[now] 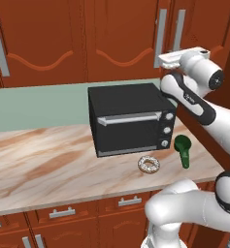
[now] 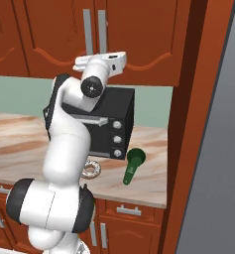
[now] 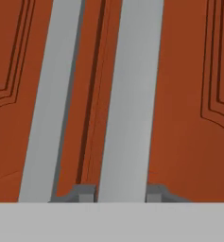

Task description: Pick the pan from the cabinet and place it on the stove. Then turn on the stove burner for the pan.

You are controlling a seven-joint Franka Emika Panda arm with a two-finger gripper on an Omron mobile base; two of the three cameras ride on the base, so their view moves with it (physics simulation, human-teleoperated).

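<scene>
Nearest you on the marble surface [image 1: 48,164] lie a sprinkled doughnut [image 1: 149,164] and a green scoop [image 1: 183,149], with the black toaster oven [image 1: 128,118] behind them. Above and beyond, your tool [image 3: 120,194] is up against the cabinet [image 3: 189,94], its two tips drawn in narrow on either side of the right-hand silver bar handle [image 3: 130,94]. The cabinet doors are shut.

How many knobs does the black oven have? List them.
3, stacked down the right of the oven front: top knob, middle knob, bottom knob.
</scene>
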